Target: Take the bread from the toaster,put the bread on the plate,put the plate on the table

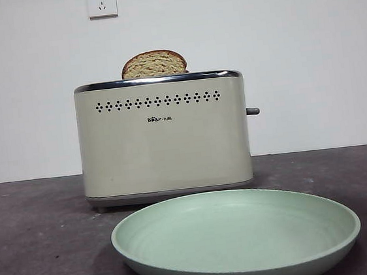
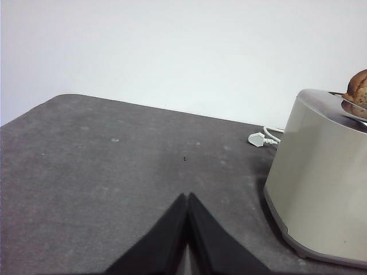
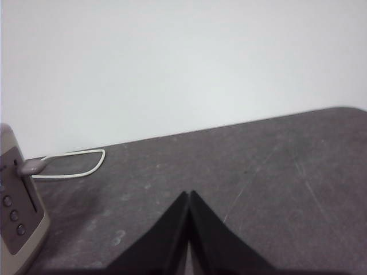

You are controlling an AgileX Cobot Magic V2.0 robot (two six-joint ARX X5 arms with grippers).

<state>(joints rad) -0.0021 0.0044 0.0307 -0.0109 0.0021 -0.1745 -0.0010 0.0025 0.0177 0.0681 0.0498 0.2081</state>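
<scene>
On table [image 1: 37,245], bread [image 1: 153,64] sticking up from toaster [image 1: 164,139], graspable; plate [image 1: 236,237] waiting in front; left gripper [image 2: 187,197] and right gripper [image 3: 188,195] idling, jaws pressed together, holding nothing.

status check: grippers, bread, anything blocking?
Left gripper and right gripper shut, empty, well above the table. Bread in toaster; plate in front. Nothing blocking.

Dark mottled table [image 1: 37,245] carries toaster [image 1: 164,139], mint plate [image 1: 236,237], white cord [image 3: 74,163].
</scene>
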